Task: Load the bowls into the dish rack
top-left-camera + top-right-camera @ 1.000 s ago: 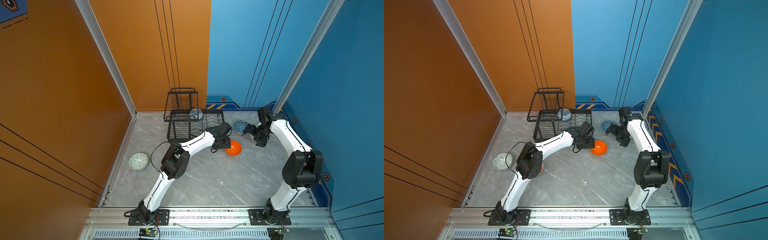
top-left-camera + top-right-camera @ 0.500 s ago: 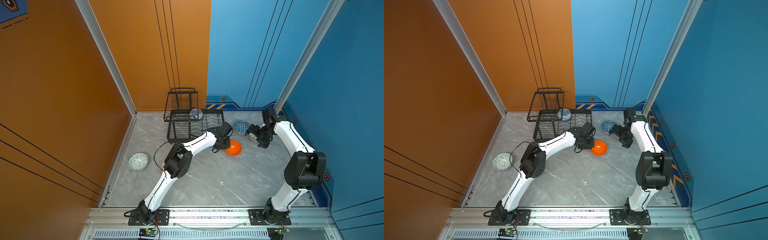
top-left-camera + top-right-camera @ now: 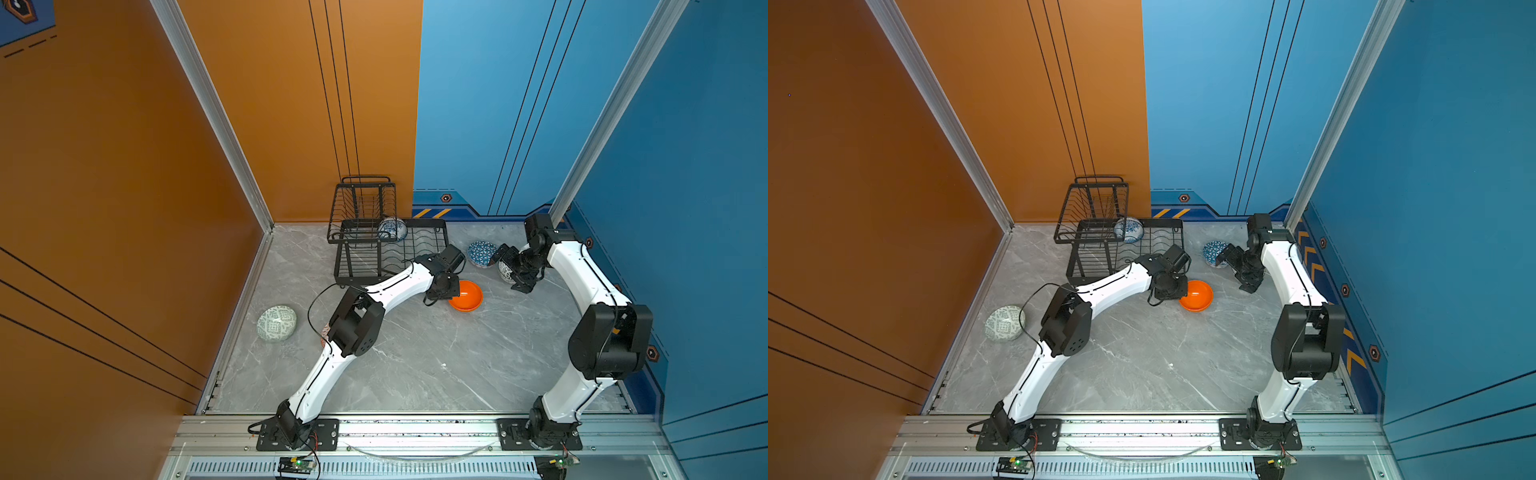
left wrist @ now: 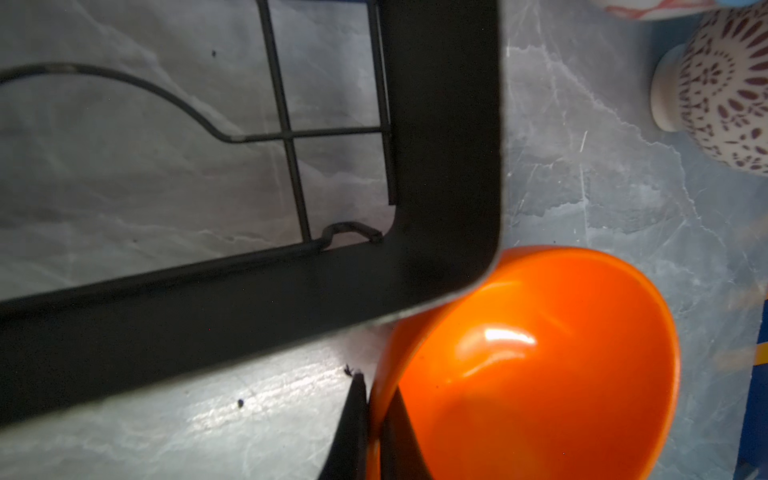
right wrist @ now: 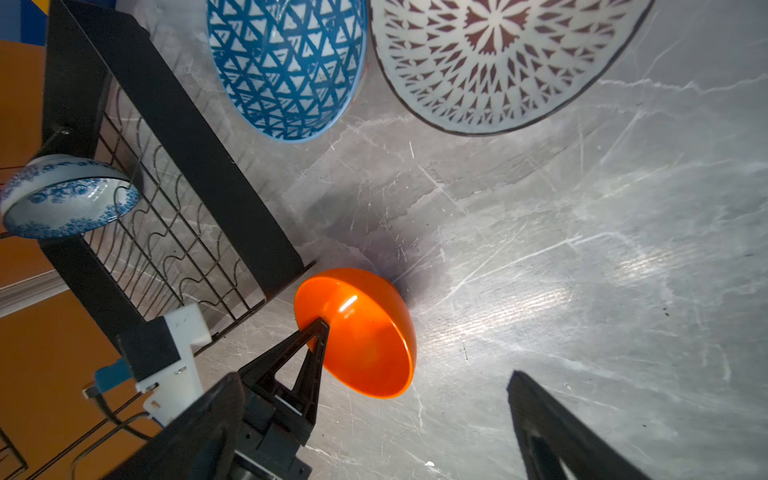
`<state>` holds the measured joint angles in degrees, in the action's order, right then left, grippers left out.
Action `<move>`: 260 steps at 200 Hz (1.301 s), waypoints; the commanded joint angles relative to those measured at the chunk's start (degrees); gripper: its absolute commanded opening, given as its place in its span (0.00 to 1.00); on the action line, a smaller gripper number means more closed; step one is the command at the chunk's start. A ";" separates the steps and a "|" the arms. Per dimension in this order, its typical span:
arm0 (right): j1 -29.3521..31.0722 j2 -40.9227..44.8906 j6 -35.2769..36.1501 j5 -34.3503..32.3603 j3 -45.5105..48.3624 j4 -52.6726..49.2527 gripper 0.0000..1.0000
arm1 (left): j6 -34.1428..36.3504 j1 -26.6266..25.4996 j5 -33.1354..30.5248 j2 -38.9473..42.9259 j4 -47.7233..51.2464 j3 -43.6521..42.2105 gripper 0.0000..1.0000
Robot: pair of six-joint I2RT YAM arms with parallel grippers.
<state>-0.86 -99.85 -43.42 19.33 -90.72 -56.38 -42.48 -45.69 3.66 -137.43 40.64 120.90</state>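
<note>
My left gripper [image 4: 376,415] is shut on the rim of the plain orange bowl [image 4: 540,353], one finger inside and one outside; both top views show the gripper [image 3: 451,291] [image 3: 1179,291] and the bowl [image 3: 467,297] [image 3: 1198,296] on the floor by the near right corner of the black dish rack [image 3: 424,223] [image 4: 444,124]. A blue floral bowl [image 3: 392,229] [image 5: 66,199] stands in the rack. My right gripper [image 3: 510,270] [image 5: 374,415] hangs open and empty over the white lattice bowl [image 5: 498,62], beside the blue triangle bowl [image 3: 481,253] [image 5: 286,70].
A pale green patterned bowl [image 3: 276,323] [image 3: 1005,323] stands upright near the left wall. The left arm's elbow [image 3: 355,328] hangs over the floor in front of the rack. Orange and blue walls enclose the grey marble floor [image 3: 436,365].
The left jaws have closed on the orange bowl's rim, and the left elbow has swung right. The right gripper stays open near the two patterned bowls.
</note>
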 commanded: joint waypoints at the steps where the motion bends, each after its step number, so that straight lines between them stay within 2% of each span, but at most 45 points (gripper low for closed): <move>1: 0.16 0.90 -3.42 1.48 -3.74 -0.20 1.00 | 1.96 0.93 -4.32 4.91 0.84 2.64 0.00; 63: 0.46 -0.66 -10.17 4.94 -14.48 -0.80 1.00 | 5.44 2.17 -21.40 10.02 0.73 7.68 0.00; 100: 1.32 -3.24 -15.16 7.73 -22.63 -0.81 1.00 | 7.85 2.48 -28.20 9.81 0.11 12.60 0.00; 157: 4.64 -10.92 -21.41 11.31 -37.20 -0.46 1.00 | 14.39 2.48 -42.04 9.49 -9.66 13.40 0.00; 192: 7.59 -15.63 -24.35 12.60 -44.28 0.25 1.00 | 20.04 2.14 -48.00 8.63 -13.65 14.81 0.00; 233: 9.84 -17.37 -29.32 14.53 -44.55 6.07 0.97 | 26.22 1.45 -49.30 11.30 -21.78 8.69 0.00; 249: 10.63 -17.90 -30.28 14.92 -44.63 7.22 0.94 | 30.10 0.86 -49.26 13.70 -29.21 2.45 0.00; 260: 11.00 -18.31 -30.82 15.25 -44.61 7.89 0.91 | 33.51 0.30 -49.60 15.53 -38.25 -2.94 0.00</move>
<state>9.26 -117.40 -71.16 33.01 -133.67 -51.88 -17.12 -43.94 -43.29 -126.76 18.83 125.89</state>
